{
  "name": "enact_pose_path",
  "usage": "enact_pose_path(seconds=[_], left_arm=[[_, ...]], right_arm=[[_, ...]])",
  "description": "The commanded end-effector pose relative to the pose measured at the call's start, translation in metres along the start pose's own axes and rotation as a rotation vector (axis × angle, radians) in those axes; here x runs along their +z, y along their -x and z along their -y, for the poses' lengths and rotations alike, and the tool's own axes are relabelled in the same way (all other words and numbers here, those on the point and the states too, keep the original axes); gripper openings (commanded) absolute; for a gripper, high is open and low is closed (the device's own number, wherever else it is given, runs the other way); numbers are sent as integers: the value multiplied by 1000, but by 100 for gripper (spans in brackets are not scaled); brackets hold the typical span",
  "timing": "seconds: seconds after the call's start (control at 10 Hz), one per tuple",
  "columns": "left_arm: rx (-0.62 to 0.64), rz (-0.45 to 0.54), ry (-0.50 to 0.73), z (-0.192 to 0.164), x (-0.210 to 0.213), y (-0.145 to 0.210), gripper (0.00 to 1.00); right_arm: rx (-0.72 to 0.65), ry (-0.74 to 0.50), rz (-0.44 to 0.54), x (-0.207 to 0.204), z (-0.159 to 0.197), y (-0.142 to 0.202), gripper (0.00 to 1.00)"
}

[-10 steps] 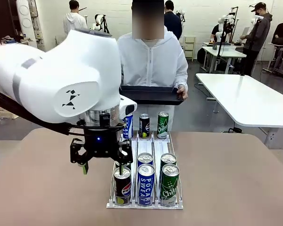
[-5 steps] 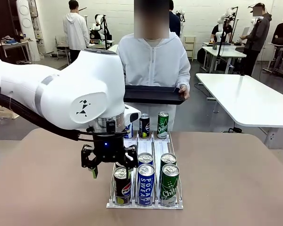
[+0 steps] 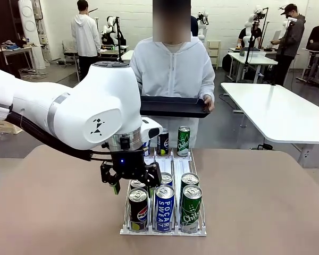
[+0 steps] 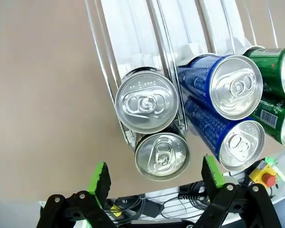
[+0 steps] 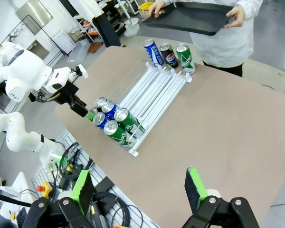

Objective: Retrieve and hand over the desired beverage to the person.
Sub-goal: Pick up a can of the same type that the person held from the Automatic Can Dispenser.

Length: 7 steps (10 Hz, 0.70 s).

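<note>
Showing the approach stage of a can pick. The left gripper [image 4: 155, 171], black with green pads, hangs fingers-down over the left lane of the white three-lane wire rack [image 3: 162, 232] on the brown table [image 3: 266, 207]. Its jaws stand fully apart and hold nothing. Directly beneath it, at the near end of that lane, stand two black Pepsi cans with silver tops, close together: the front can [image 3: 138, 210] and the second can [image 4: 146, 105] behind it. Both are upright, so their long axis runs in line with the fingers, and a straight descent would meet a can top-first. In the left wrist view the pads sit either side of the lane, set to close across it. Which of the two cans is centred between them cannot be told for certain, though the front view suggests the second. The blue Pocari Sweat cans [image 3: 164, 206] stand just beside in the middle lane, so the inner finger probably has little room. Green cans [image 3: 191, 207] fill the right lane's near end. The right gripper [image 5: 138, 187], likewise wide apart and empty, hangs high above the table, well apart from the rack, so the left arm is clearly the nearer. The person in a white hooded jacket [image 3: 173, 69] stands at the far side holding a black tray [image 3: 173, 108].
</note>
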<state>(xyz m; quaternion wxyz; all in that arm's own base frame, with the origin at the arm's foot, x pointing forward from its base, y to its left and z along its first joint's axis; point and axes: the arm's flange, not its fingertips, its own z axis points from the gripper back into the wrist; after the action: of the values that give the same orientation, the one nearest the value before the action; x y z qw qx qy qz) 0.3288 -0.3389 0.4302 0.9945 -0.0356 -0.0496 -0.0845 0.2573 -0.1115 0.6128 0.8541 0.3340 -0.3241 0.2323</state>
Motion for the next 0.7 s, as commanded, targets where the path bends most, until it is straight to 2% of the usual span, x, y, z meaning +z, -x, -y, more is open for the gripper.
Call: enact_pose_path(seconds=[0.0,0.6], left_arm=[[-34,22,-21,1,-6,-1,100],[-31,41,-49,8,-15,-2,100]], right_arm=[[12,-22,18,-1,0,0,100],[12,-22,18,-1,0,0,100]])
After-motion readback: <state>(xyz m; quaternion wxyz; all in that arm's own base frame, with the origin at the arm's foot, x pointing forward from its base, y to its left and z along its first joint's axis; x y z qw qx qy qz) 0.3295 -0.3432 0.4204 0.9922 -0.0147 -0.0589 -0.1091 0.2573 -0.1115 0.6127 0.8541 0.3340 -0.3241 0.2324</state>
